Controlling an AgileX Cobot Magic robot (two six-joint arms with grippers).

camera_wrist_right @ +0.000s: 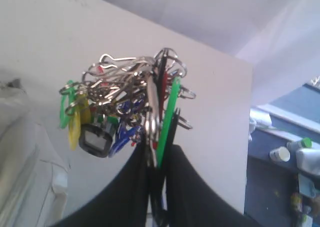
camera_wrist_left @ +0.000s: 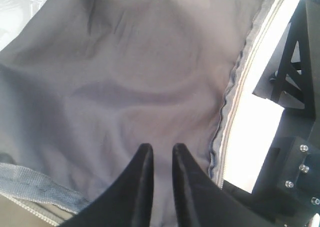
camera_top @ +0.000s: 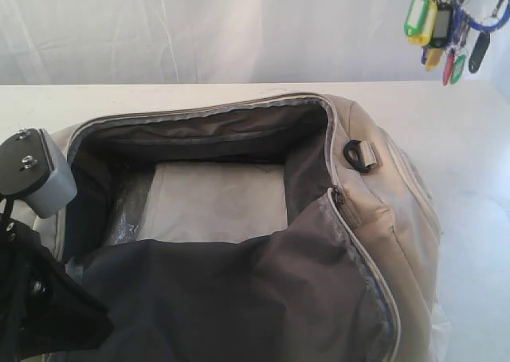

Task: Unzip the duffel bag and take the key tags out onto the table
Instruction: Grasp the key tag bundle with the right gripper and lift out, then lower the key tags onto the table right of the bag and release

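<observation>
The beige duffel bag lies unzipped on the white table, its dark-lined flap folded toward the front. My left gripper is closed to a narrow gap on that flap's grey lining, beside the zipper edge. The left arm shows at the lower left. The key tags hang high above the table's far right, clear of the bag. My right gripper is shut on the key tags, pinching a green tag and metal rings.
A pale flat panel under crinkled plastic lies at the bag's bottom. A black strap ring sits on the bag's right end. White curtain behind the table. Beyond the table edge stand bottles. A black frame is beside the flap.
</observation>
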